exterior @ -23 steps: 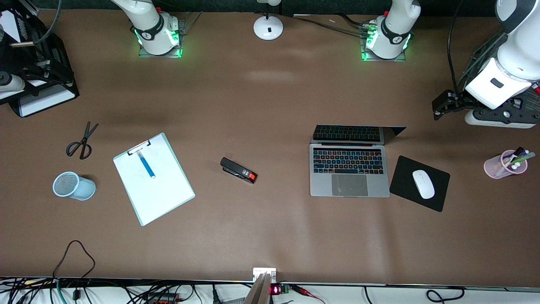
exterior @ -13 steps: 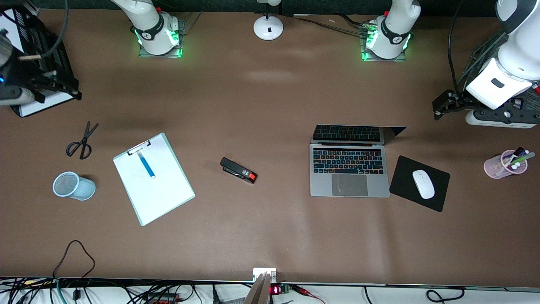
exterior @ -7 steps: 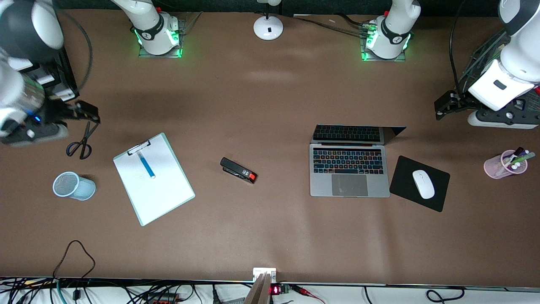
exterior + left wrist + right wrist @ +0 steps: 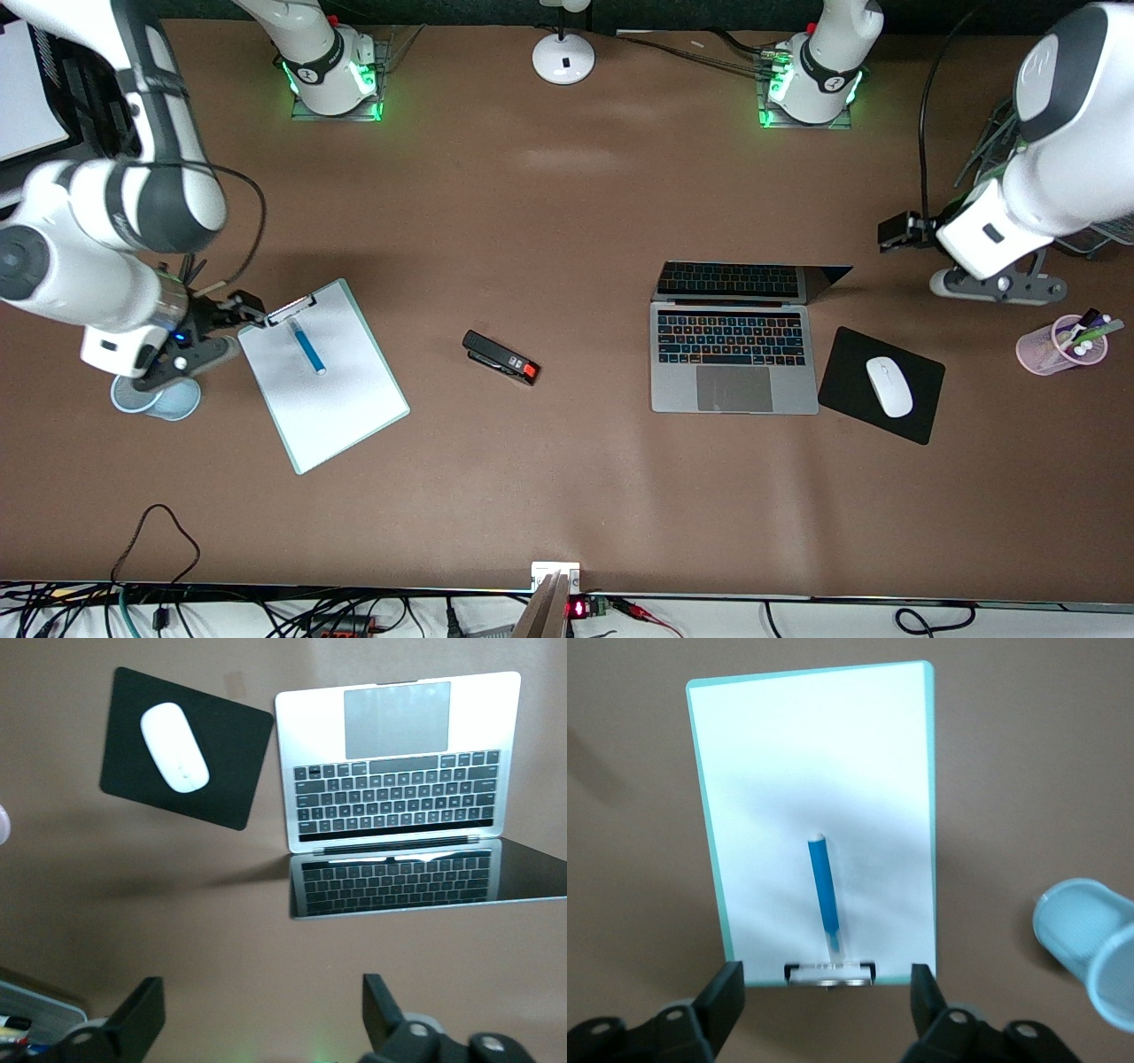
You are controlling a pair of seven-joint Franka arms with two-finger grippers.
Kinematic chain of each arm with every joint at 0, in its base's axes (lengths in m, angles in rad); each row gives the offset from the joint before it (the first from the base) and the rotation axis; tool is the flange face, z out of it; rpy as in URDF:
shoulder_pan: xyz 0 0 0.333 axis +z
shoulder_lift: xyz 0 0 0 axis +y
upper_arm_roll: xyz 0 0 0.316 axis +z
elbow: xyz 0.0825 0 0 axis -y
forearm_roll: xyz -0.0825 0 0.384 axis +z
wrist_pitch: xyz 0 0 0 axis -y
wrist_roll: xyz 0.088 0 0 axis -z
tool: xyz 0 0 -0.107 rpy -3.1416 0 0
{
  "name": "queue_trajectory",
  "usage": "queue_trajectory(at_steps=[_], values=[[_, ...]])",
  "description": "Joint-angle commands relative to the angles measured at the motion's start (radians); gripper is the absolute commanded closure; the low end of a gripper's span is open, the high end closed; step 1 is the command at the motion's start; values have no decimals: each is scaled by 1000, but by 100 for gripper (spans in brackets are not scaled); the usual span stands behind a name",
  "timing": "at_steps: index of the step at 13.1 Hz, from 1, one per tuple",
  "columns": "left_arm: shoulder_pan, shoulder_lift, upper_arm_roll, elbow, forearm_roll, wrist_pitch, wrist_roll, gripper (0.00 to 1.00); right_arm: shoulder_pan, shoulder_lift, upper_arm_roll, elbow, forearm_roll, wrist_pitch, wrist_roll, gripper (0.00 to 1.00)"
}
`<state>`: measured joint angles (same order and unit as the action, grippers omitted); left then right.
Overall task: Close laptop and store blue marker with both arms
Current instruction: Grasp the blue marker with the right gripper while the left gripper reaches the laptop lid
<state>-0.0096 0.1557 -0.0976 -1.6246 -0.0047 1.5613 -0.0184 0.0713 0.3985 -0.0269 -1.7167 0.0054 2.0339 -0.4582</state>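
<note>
The brown surface has lots of desk things on it, and the job has hardly started. Seen from the front camera, the laptop sits at about 3 o'clock from the middle of the surface. Its lid stands up, so it is not shut yet. A white mouse on a black mat lies just beside it.

The blue marker lies flat on a white clipboard, at about 9 o'clock from the middle. Nothing is holding it. A pink cup full of pens stands at the left arm's end of the surface. I think the marker should go there, but that is only my guess.

The right tool hangs over the clip end of the clipboard, at about 10 o'clock from the marker. Its fingers are spread wide and hold nothing.

The left tool is over the bare surface, at about 2 o'clock from the laptop. It is spread wide too, and touches nothing.

So both jobs are left to do: push the lid down, and pick up the marker and put it away.
</note>
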Motion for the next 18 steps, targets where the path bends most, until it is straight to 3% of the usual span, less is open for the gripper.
queue_trajectory(at_steps=[1,2,3,7,11,12,14,16,18], values=[[-13,53,-2,89,-32,-88,23,72,19,55,-1,14,10,66,-63,30],[-22,56,-2,110,-29,-113,22,90,22,71,-1,16,8,78,-71,33],[-35,57,-2,121,-28,-118,18,100,24,85,-1,16,7,89,-76,38],[-32,58,-2,100,-43,-184,15,100,35,143,-1,17,7,121,-79,43],[-33,38,-11,29,-219,-215,-116,100,54,180,-2,20,-2,160,-82,46],[-29,28,-48,2,-221,-193,-130,100,59,192,-2,20,-8,176,-91,46],[-32,-19,-100,-120,-227,-80,-141,100,59,207,-2,20,-13,193,-97,46],[-29,-80,-181,-290,-212,123,-179,100,59,220,-1,19,-13,218,-109,48],[-30,-125,-192,-447,-210,325,-181,100,58,235,-2,20,-13,241,-129,49]])
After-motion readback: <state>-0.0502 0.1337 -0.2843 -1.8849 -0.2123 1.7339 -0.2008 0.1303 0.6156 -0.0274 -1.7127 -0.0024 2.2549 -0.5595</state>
